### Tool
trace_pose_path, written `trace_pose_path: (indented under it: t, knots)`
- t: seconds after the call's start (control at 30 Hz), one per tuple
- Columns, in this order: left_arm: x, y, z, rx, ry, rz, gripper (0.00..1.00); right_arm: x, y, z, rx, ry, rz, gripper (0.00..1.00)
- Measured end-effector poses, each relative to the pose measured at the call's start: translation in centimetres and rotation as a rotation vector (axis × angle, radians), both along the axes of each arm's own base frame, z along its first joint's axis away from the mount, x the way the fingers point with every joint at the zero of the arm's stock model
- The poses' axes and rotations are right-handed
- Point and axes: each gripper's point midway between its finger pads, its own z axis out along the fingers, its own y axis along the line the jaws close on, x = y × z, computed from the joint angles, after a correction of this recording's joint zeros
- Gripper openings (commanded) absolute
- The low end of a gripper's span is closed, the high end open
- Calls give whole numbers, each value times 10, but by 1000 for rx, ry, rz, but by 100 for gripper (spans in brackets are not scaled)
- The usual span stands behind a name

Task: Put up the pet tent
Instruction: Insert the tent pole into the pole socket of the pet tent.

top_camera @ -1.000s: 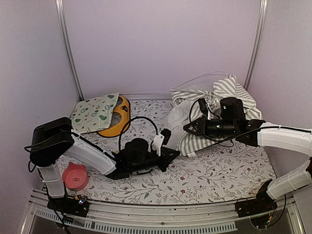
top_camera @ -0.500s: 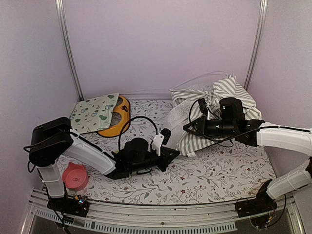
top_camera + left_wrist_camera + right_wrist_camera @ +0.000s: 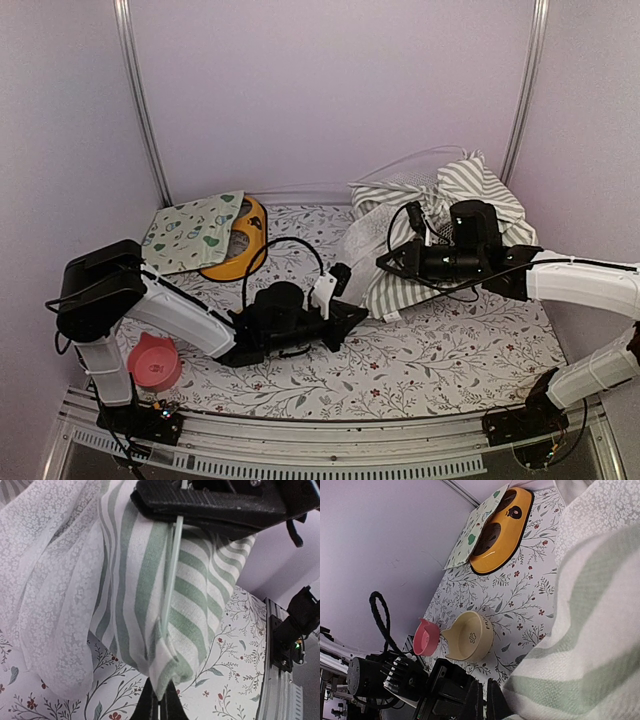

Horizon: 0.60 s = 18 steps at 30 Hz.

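Pet tent (image 3: pixel 455 195): slumped, not yet standing, in the upper right of the top view, spilling down and left toward the middle of the table (image 3: pixel 430 350). Held at two spots, one per arm. At the bottom edge of the left wrist view, left gripper (image 3: pixel 160 707) pressed together on the lowest corner of the striped cloth, at or close to the lower end of the thin white pole (image 3: pixel 170 575). At the top of that same view, right gripper (image 3: pixel 212 502) clamped tight across the same pole and the cloth around it. Long axis of the pole from lower centre to upper centre of that frame, near upright with a slight lean to the right, one pincer at each end of the visible stretch. To the left of it, sheer lace flap (image 3: pixel 50 580), loose. In the top view, right gripper above and right of the left one, nearer the heap; left one nearer the free hem. Probably calls for drawing the two grips apart along that line to straighten the pole. Risks bowing it, or slipping the corner free, if pulled off that axis.
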Motion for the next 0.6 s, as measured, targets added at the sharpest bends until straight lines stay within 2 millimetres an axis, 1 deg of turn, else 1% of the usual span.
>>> trace_pose_path:
  t: [0.27, 0.47, 0.6]
  knots:
    - [0, 0, -7, 89, -17, -11, 0, 1, 1, -12, -46, -17, 22, 0]
    - [3, -6, -8, 171, -40, -32, 0, 2, 1, -13, -57, -34, 25, 0]
    - [4, -8, -11, 231, -56, -43, 0, 4, 6, -16, -83, -49, 25, 0]
